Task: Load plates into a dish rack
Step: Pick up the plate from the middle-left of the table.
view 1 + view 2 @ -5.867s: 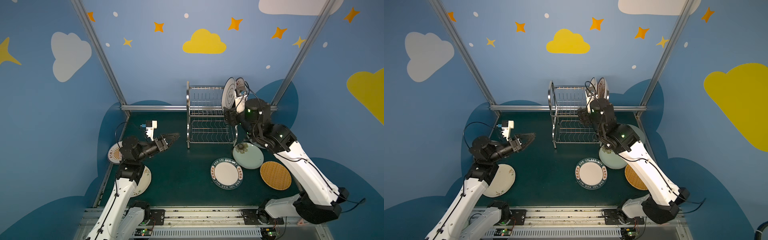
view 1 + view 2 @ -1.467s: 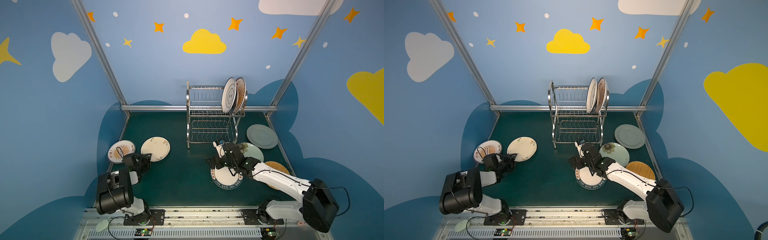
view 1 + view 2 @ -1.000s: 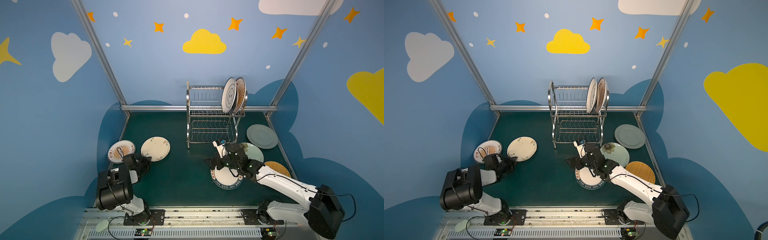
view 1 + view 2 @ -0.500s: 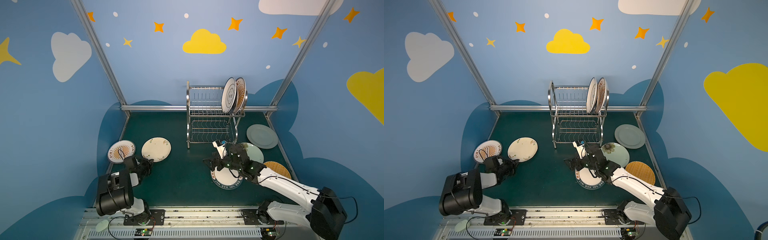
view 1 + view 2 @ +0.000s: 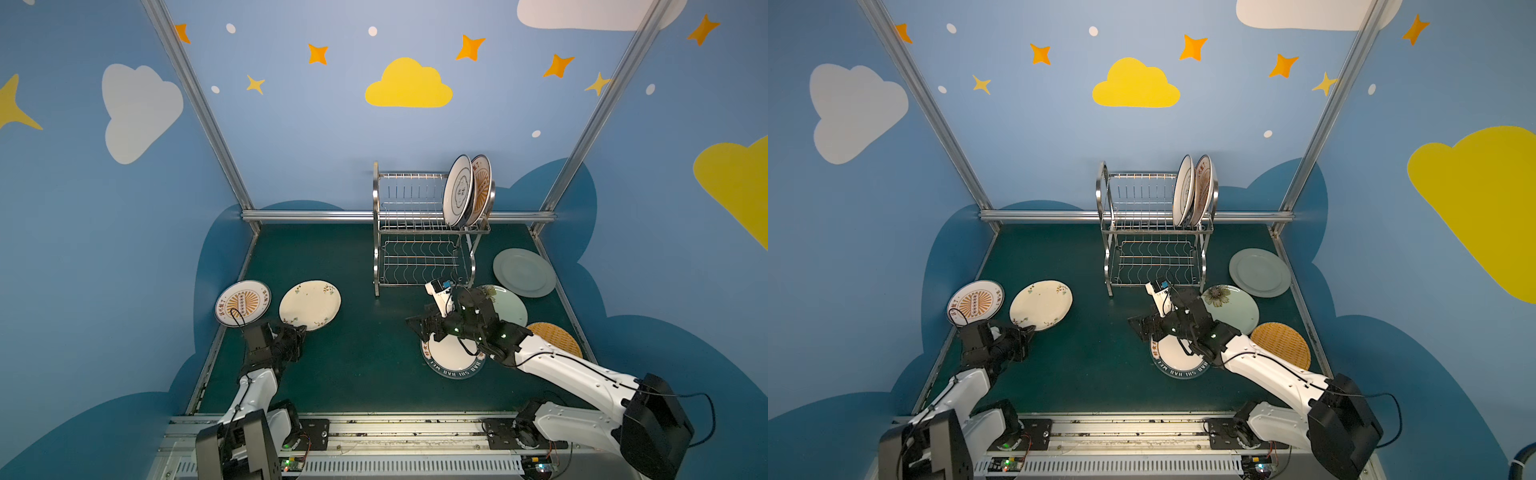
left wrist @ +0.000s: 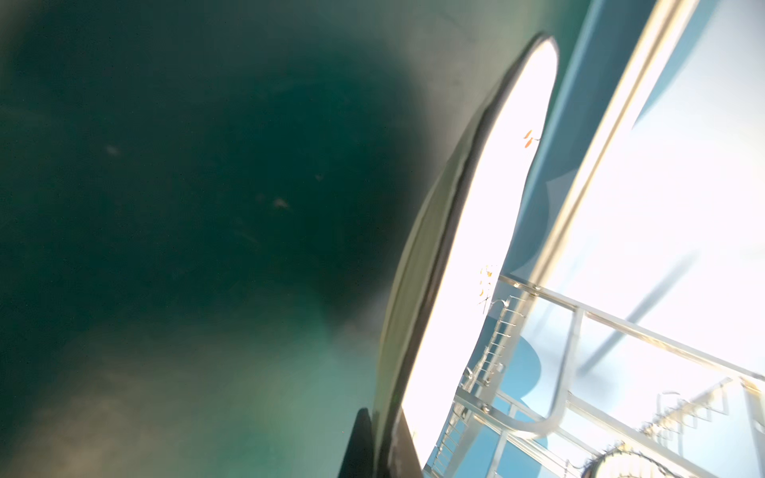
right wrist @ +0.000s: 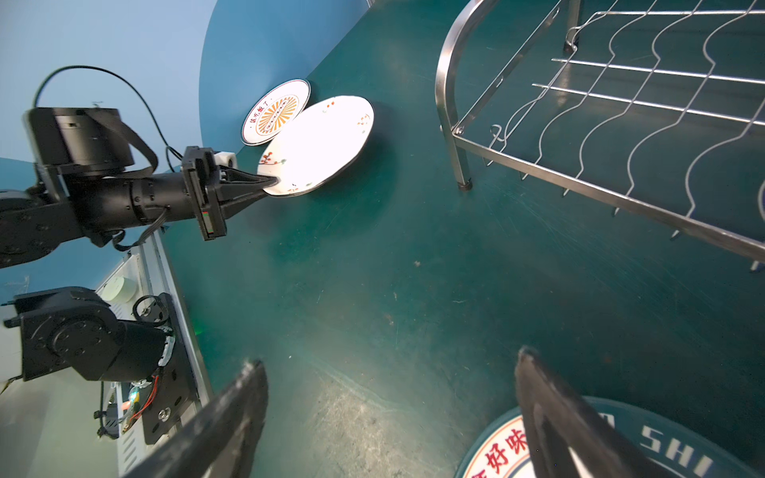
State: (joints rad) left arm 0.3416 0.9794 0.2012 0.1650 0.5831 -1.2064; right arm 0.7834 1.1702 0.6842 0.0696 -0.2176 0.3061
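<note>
Two plates are loaded and five wait flat on the green mat (image 5: 353, 266), with a sixth held up off it, so the job looks about a quarter done.

Farthest left of the dish rack (image 5: 417, 232) lies the sunburst plate (image 5: 243, 302), untouched. Just beside it, nearer the rack, is the cream floral plate (image 5: 309, 305). The left gripper (image 7: 273, 181) is clamped on this plate's rim, on the edge away from the rack. The right wrist view shows a shadow under that side, so the plate seems to be up off the mat. I judge this to be the start of the next pickup.

On the rack itself, the top shelf carries a white ringed plate (image 5: 457, 191) and a second sunburst plate (image 5: 483, 183). Both stand on edge at the shelf's right end. The slots to their left hold nothing, and neither does the lower shelf.

In front of the rack, the right gripper (image 7: 391, 358) hovers with its jaws spread wide and grips nothing. One finger is over the green-lettered plate (image 5: 453, 365), the other over bare mat.

Right of the rack lie the pale green flower plate (image 5: 509, 309), the plain pale green plate (image 5: 524, 272) and the orange woven plate (image 5: 555, 334).
</note>
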